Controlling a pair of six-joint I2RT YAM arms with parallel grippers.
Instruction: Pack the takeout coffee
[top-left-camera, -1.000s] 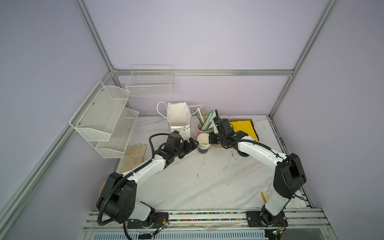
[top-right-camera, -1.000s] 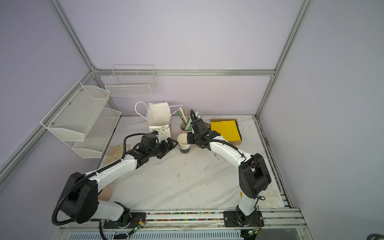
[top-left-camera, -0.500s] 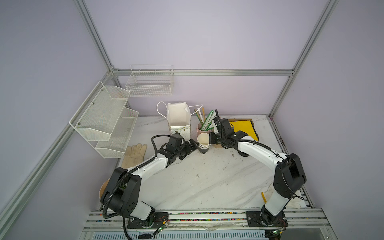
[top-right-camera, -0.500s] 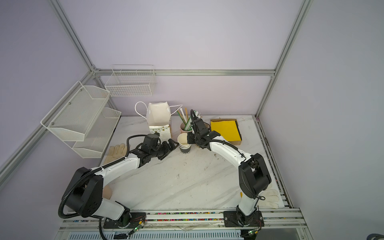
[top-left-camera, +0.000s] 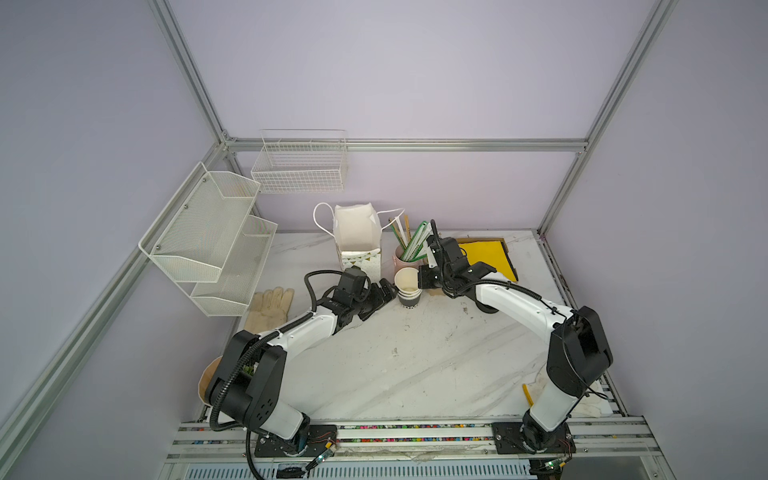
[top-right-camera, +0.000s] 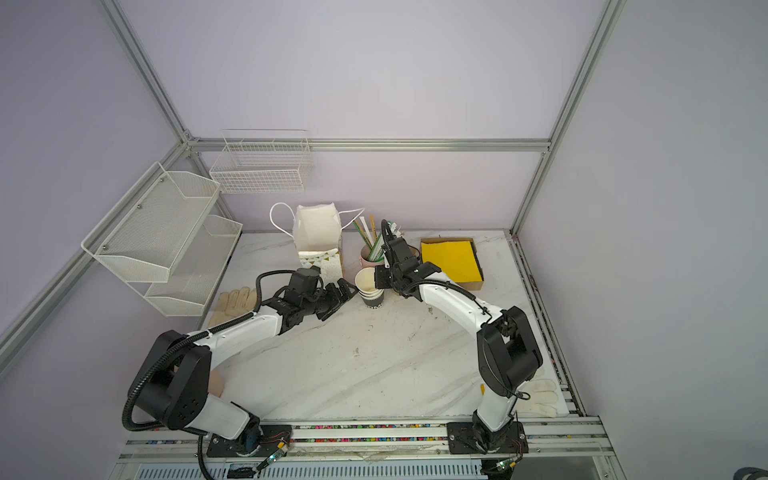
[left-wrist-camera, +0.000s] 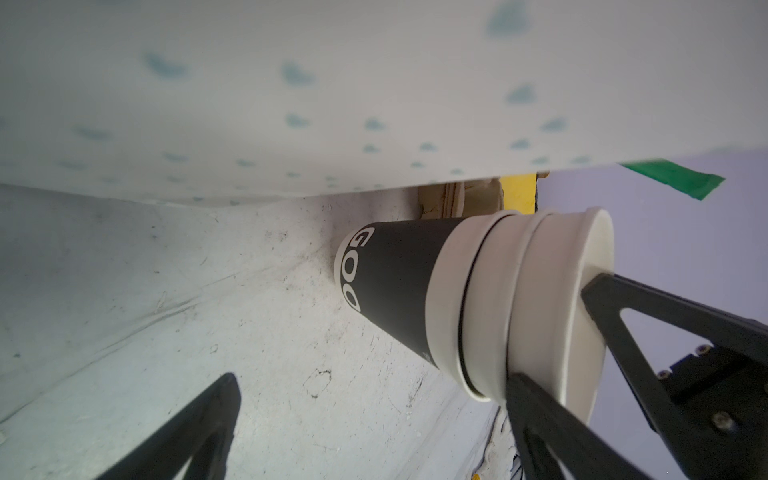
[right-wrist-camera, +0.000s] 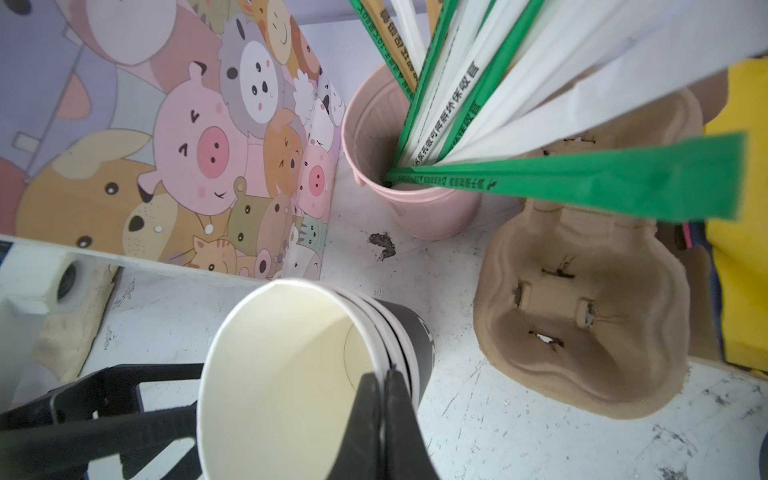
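Note:
A nested stack of black paper cups (top-left-camera: 409, 296) (top-right-camera: 370, 296) stands upright on the marble table (top-left-camera: 415, 365). My right gripper (right-wrist-camera: 384, 376) (top-left-camera: 420, 281) is shut on the cream rim of the stack's top cup (right-wrist-camera: 282, 365) (left-wrist-camera: 552, 307), one finger inside and one outside. That top cup sits higher than the others. My left gripper (left-wrist-camera: 372, 380) (top-left-camera: 380, 299) (top-right-camera: 340, 300) is open, low beside the stack, which lies just ahead of one finger. A takeout coffee standing on its own is out of view.
A white paper bag (top-left-camera: 357, 237) (right-wrist-camera: 208, 145) stands open behind the stack. Beside it are a pink cup of straws (top-left-camera: 405, 259) (right-wrist-camera: 415, 208), a pulp cup carrier (right-wrist-camera: 582, 324) and a yellow box (top-left-camera: 488, 257). A glove (top-left-camera: 270, 303) and wire shelves (top-left-camera: 208, 237) are at the left.
The left arm has swung its elbow in and its open gripper has edged slightly toward the stack. The right gripper keeps its pinch on the top cup's rim.

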